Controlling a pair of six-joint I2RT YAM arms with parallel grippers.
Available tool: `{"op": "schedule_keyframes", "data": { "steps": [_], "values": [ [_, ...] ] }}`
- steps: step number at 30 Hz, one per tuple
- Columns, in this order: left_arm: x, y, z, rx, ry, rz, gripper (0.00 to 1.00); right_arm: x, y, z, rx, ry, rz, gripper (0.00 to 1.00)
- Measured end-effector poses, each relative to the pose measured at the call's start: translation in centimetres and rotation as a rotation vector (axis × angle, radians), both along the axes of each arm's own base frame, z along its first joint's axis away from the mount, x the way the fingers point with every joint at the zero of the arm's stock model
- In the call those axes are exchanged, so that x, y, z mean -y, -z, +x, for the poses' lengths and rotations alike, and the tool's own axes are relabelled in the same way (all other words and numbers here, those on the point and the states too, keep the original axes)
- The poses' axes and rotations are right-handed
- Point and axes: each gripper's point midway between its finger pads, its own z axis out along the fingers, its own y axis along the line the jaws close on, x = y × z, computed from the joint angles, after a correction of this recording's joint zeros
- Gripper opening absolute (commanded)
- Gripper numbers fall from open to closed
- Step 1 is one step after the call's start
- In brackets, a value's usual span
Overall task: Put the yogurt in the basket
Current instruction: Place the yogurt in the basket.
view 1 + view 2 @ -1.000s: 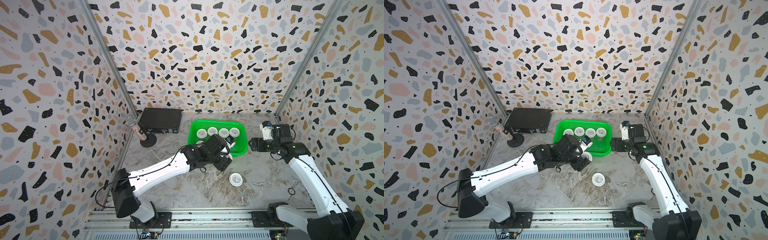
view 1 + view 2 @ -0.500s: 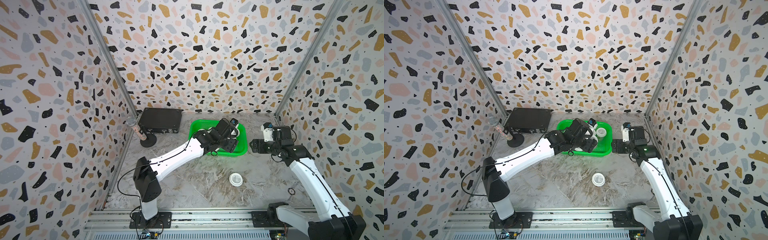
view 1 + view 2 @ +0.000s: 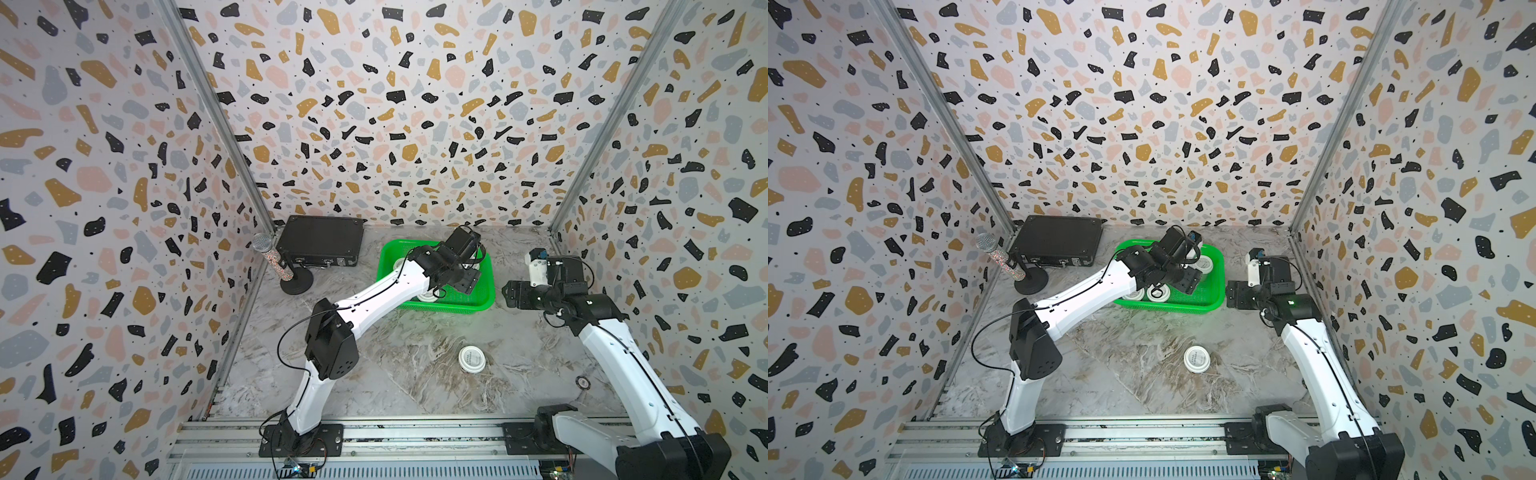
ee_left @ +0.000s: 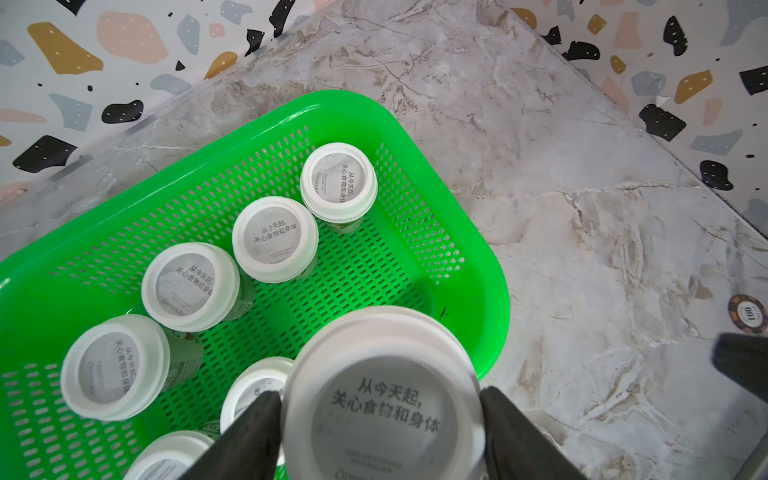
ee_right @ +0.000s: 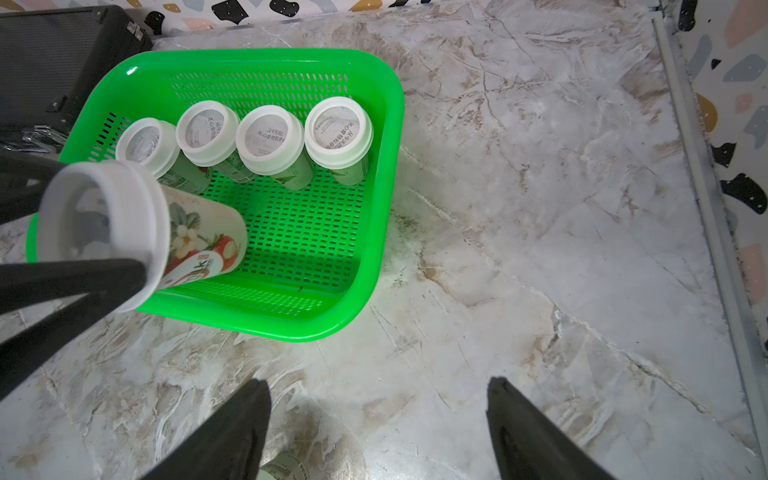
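Newly carried over the basket [image 4: 478, 266], the yogurt cup [image 4: 380, 415] clamped in the half-closed left gripper [image 4: 379, 394] needs lowering upright into its near-right gap.

My left arm [image 3: 374, 297]: white rounded shells between black joint housings; elbow housing [image 3: 332, 349] black, dotted with small holes; thin black cable [image 3: 279, 348] looping outside it. My right arm [image 3: 623, 365]: same white links, black wrist block [image 3: 1304, 311] with a green light [image 3: 1290, 302], white module [image 3: 1252, 269] tipped blue. My base plates [image 3: 328, 439]: black, flat. My right gripper [image 5: 376, 384]: two matte black tapered fingers [image 5: 232, 436]
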Motion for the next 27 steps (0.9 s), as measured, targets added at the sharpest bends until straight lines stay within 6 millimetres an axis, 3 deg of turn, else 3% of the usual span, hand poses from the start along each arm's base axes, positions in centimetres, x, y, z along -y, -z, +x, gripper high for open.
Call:
{"op": "schedule_keyframes", "data": {
  "steps": [9,27],
  "values": [
    [-0.3,3.6,1.4,-0.048,-0.023,0.063,0.75,-0.6,-0.2,0.2,0.009,-0.013,0.033,0.86],
    [0.3,8.9,1.4,-0.125,-0.006,0.129,0.75,-0.9,-0.3,0.2,0.014,-0.022,0.05,0.87]
  ]
}}
